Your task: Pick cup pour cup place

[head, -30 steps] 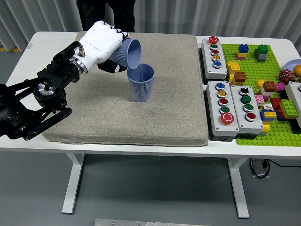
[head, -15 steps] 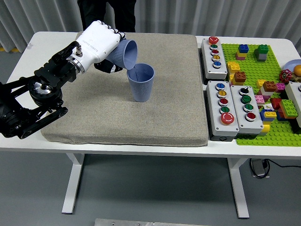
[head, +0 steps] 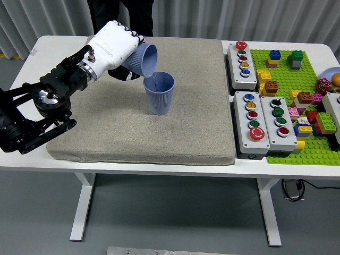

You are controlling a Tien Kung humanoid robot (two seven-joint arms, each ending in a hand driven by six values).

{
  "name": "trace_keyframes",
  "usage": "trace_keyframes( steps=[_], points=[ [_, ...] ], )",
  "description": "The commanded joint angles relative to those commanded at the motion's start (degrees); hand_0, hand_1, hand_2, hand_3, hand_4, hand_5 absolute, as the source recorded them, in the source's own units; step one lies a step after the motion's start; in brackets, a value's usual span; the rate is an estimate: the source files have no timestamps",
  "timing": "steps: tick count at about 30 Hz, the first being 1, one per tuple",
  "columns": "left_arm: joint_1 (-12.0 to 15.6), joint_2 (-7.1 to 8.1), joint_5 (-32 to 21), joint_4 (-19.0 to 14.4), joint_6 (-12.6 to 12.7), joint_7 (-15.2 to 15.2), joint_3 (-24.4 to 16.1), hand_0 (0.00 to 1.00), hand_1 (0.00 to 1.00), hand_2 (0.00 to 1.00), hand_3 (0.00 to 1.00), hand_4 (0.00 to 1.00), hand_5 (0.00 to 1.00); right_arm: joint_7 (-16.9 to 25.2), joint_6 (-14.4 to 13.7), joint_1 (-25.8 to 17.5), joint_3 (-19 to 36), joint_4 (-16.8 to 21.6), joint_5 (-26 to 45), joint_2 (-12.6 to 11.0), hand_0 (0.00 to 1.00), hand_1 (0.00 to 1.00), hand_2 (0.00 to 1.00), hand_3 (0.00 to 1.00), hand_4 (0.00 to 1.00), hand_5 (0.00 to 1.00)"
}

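Left robot hand [head: 114, 47] closed around tipped ribbed blue plastic cup [head: 144, 59], mouth over upright matching blue cup [head: 159, 94] just beside it.

Two blue ribbed cups: one tilted cup [head: 143, 59] and one upright cup [head: 159, 93] on the single grey mat [head: 133, 127]. Four grey button boxes: far box [head: 242, 66], near-left box [head: 252, 123], near-right box [head: 280, 123], and one cut off at the right edge. One green brick baseplate [head: 284, 79].
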Motion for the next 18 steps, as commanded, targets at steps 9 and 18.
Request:
trace_keyframes(
  steps=[9, 18],
  points=[
    [-1.2, 0.22, 0.0, -0.3, -0.2, 0.2, 1.4, 0.446, 0.436, 0.501, 0.513, 0.809, 0.279, 0.0, -0.1, 0.1, -0.2, 0.0, 0.2, 0.0, 0.674, 0.613, 0.56, 0.556, 0.002, 0.223],
    [-1.5, 0.27, 0.0, -0.3, -0.2, 0.5, 2.6, 0.447, 0.437, 0.501, 0.51, 0.807, 0.277, -0.1, -0.2, -0.3, -0.2, 0.1, 0.0, 0.0, 0.673, 0.614, 0.561, 0.556, 0.002, 0.222]
  ],
)
